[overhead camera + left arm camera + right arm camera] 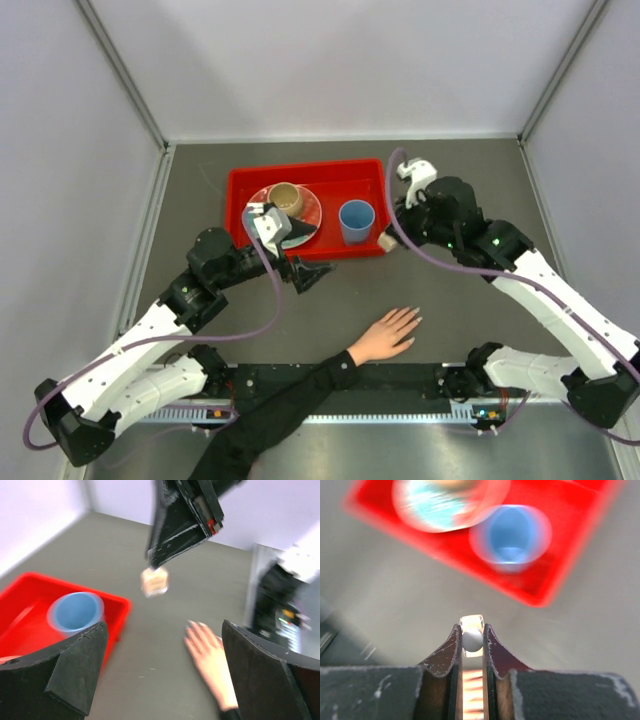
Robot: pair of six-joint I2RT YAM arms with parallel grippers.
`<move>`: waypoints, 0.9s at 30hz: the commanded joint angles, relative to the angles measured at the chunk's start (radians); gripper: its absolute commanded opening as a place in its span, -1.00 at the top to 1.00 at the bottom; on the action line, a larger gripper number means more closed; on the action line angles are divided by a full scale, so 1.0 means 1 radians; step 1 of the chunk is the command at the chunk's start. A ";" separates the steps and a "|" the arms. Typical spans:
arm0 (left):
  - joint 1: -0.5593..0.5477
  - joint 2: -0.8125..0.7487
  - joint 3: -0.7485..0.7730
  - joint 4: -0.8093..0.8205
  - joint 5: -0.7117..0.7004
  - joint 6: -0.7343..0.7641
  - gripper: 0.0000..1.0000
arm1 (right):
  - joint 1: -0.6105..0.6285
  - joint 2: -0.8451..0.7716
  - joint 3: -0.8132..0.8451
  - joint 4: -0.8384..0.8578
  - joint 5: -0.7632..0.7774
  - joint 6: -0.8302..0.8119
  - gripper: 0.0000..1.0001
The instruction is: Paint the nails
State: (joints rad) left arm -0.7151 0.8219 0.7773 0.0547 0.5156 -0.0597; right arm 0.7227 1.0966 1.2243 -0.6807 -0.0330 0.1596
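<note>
Closest to the lens, the right tool (pixel 471 630) is pinching a small pale squarish bottle (pixel 472 625) with a white round cap between its closed fingers, holding it just beside the right front corner of the red plastic tray (pixel 240 185). The left tool (pixel 310 272) is gaping wide, gripping nothing, near the tray's front edge. A light-skinned human hand (pixel 388 335) in a black sleeve (pixel 290 400) is lying flat on the grey table (pixel 450 300) between the arms, fingers spreading. Its tiny pale nails (pixel 414 316) are pointing towards the tray, apart from both tools. A blue plastic cup (pixel 356 220) and a round plate (pixel 308 205) carrying a tan bowl (pixel 285 197) are sitting in the tray.
</note>
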 commanded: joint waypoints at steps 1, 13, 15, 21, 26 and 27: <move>0.000 -0.027 -0.010 0.028 -0.297 0.034 -0.98 | -0.188 0.008 -0.092 0.110 0.321 0.119 1.00; -0.001 -0.044 -0.027 0.045 -0.350 0.031 -0.98 | -0.707 0.305 -0.184 0.429 0.411 0.253 1.00; -0.001 -0.047 -0.026 0.045 -0.347 0.029 -0.98 | -0.766 0.348 -0.154 0.466 0.423 0.238 1.00; -0.001 -0.056 -0.033 0.054 -0.351 0.020 -0.98 | -0.835 0.460 -0.122 0.546 0.396 0.225 1.00; -0.001 -0.049 -0.033 0.057 -0.342 0.017 -0.98 | -0.841 0.539 -0.078 0.593 0.406 0.207 1.00; -0.001 -0.049 -0.033 0.059 -0.341 0.017 -0.98 | -0.841 0.557 -0.077 0.602 0.404 0.195 1.00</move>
State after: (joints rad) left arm -0.7151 0.7811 0.7490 0.0536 0.1703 -0.0341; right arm -0.1101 1.6112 1.0836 -0.1894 0.3645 0.3824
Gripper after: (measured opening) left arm 0.987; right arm 0.102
